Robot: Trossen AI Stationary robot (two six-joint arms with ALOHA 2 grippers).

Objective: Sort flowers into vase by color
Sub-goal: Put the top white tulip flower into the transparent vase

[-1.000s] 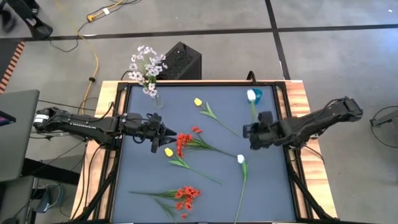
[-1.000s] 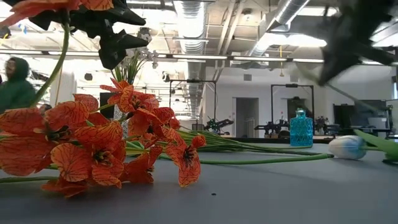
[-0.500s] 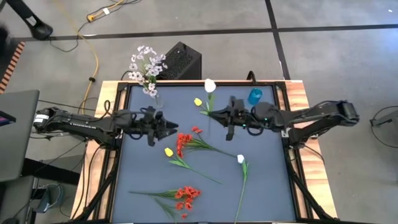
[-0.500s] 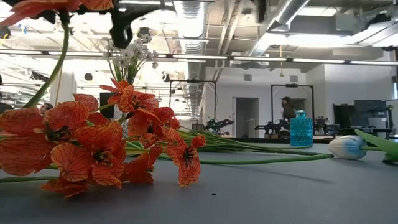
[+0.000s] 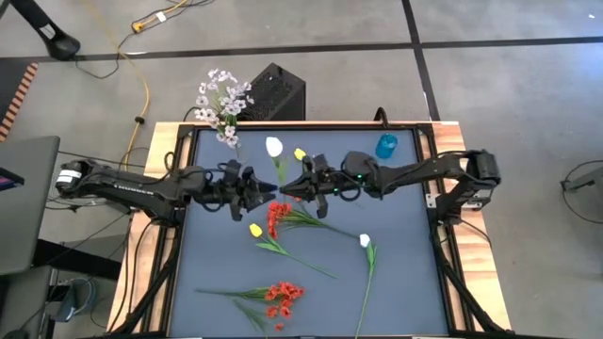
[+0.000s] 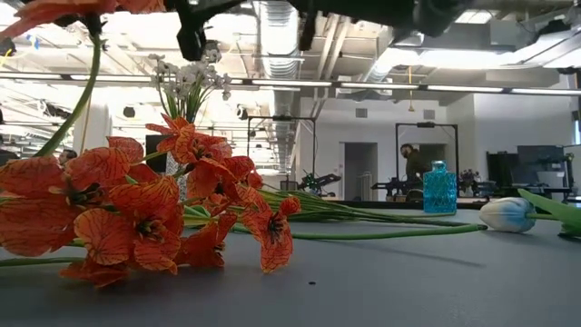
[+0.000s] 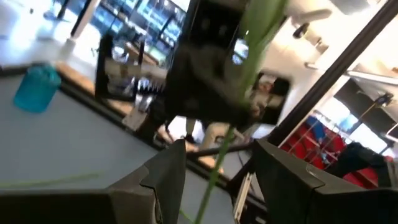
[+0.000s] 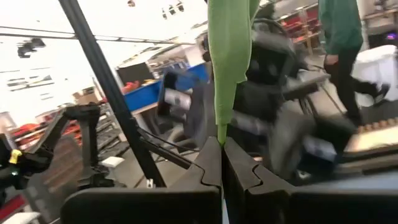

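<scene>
My right gripper (image 5: 288,186) is above the table's middle, shut on a white tulip (image 5: 274,147). The tulip's green leaf rises from between the fingers in the right wrist view (image 8: 227,62). My left gripper (image 5: 264,185) faces it from the left, open. The tulip's stem (image 7: 217,168) runs between the left fingers; I cannot tell whether they touch it. A lilac-white sprig (image 5: 222,102) stands in a clear vase (image 5: 239,153) at the far left. Red clusters (image 5: 277,217) (image 5: 283,298), yellow tulips (image 5: 300,153) (image 5: 255,230) and another white tulip (image 5: 365,241) lie on the mat. My right gripper pinches the white tulip's stem and leaf (image 8: 221,132) between its two shut fingers. The fingers come about level from the table's right side and lie across the stem. The tulip is lifted clear of the table, its blossom (image 5: 274,147) toward the far edge.
A blue glass vase (image 5: 386,146) stands at the far right of the mat. A black box (image 5: 275,92) stands beyond the table's far edge. A person (image 6: 413,168) stands in the room behind. In the low view the near red cluster (image 6: 136,209) fills the left.
My right gripper has carried the white tulip from beside the blue vase toward the table's left, clear of the table, up to my left gripper. My left gripper has edged a little toward the right and far side.
</scene>
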